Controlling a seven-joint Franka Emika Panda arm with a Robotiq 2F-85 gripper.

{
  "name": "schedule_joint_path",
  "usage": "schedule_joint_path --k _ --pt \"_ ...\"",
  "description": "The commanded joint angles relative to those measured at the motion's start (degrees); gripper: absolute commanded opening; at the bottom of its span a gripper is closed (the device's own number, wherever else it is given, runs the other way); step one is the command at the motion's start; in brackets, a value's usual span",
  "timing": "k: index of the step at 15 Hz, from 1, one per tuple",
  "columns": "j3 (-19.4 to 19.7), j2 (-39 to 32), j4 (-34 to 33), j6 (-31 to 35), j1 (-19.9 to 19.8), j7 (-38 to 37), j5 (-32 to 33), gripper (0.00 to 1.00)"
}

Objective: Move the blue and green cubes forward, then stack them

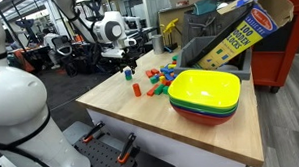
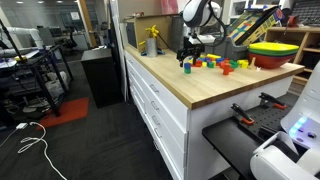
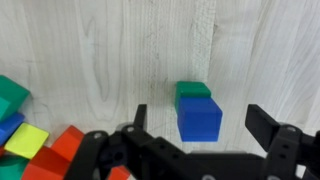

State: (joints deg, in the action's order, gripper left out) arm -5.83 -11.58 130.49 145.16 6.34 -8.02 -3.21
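Wrist view, starting at the left: the pile of loose blocks (image 3: 30, 140) sits in the bottom corner, green, blue, yellow and red all jumbled together on the wooden table (image 3: 90, 50). Right of that pile, with a clear strip of bare wood between, you've got the green cube (image 3: 192, 90) and the blue cube (image 3: 200, 122) pressed against each other. Blue shows bigger and nearer the camera, green peeks out behind it. Blue is on top of green, not just in front of it.

Your gripper (image 3: 201, 115) is spread wide with nothing in it. One of the fingers (image 3: 141, 115) stands left of the two cubes and its mate stands right of them, both clear of the sides.

In an exterior view, the gripper hangs over a speck of blue left of the pile, a lone orange block (image 1: 135, 90) lies just nearer, and the yellow bowl (image 1: 204, 87) tops a stack of bowls right of the pile.
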Motion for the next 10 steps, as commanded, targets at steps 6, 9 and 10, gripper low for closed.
schedule_joint_path --k 6,9,10 --pt "0.7 -0.9 -4.7 -0.7 0.8 -2.5 1.2 1.0" --pt "1.1 -1.7 -6.2 -0.3 1.0 -3.9 2.5 0.72" --pt "1.2 -2.1 -6.5 -0.2 1.1 -4.4 3.0 0.66"
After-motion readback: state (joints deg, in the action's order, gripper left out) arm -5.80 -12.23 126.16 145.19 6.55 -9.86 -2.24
